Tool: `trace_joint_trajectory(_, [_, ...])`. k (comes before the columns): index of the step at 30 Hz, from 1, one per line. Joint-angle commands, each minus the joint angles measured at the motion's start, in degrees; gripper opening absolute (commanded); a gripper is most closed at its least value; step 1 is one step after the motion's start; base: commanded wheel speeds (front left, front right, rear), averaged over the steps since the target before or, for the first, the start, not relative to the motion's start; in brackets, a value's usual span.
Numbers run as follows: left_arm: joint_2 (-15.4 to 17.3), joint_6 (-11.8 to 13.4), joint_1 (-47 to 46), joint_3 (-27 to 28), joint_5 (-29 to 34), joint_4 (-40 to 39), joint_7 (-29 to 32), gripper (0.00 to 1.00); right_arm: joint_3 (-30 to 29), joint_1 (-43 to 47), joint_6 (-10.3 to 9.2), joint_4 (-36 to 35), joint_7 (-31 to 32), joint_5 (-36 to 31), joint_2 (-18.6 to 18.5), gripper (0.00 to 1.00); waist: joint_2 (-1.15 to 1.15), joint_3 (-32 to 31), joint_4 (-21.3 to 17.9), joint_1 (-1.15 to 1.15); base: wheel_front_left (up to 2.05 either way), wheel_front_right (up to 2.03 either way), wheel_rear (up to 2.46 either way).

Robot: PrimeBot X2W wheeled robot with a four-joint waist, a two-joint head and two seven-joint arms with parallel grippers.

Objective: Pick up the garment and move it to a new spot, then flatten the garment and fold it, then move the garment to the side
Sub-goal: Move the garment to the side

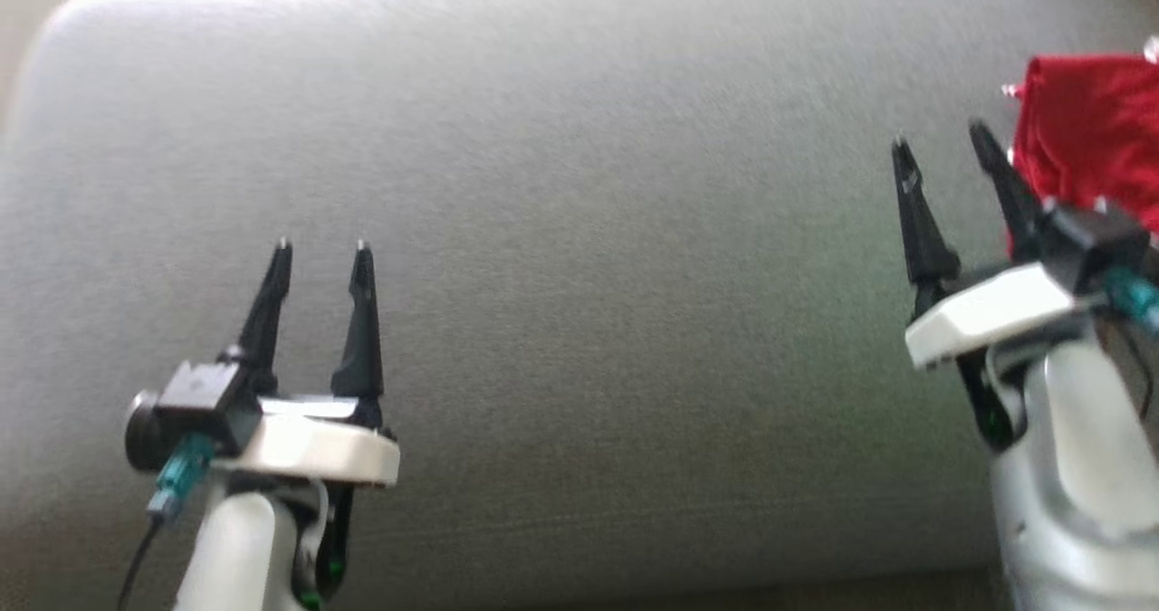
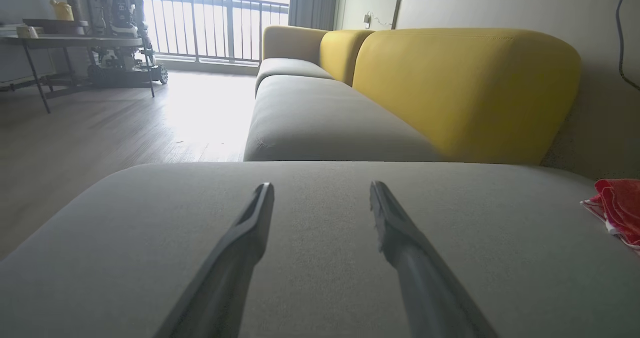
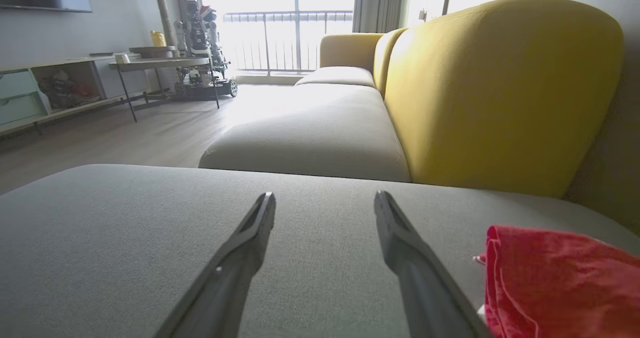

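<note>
The garment is red cloth with white trim, folded into a compact bundle at the right edge of the grey cushion. It shows low right in the right wrist view and at the far right of the left wrist view. My right gripper stands open just left of the garment, nothing between its fingers. My left gripper hovers open over the cushion's lower left, far from the garment, its fingers empty too.
A grey sofa seat with yellow backrests runs beyond the cushion. Wooden floor lies to the left. A dark side table and a toy robot figure stand by the balcony window.
</note>
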Motion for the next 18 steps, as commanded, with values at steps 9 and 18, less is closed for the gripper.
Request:
trace_joint_trajectory(9, [-0.1, 0.4, 2.0, 0.6, -2.8, 0.3, -0.3, 1.00, -0.6, 9.1, -0.02, -5.6, -1.2, 0.8, 1.7, 1.00, 0.00, -4.0, 2.5, 0.00, 0.00, 0.00, 0.00])
trace_joint_trajectory(18, [-0.2, 3.1, 2.8, 1.7, -2.9, 0.0, -0.3, 1.00, -0.9, 12.6, -0.02, -8.1, -1.2, 2.6, 1.7, 1.00, 0.00, -4.6, 2.4, 0.00, 0.00, 0.00, 0.00])
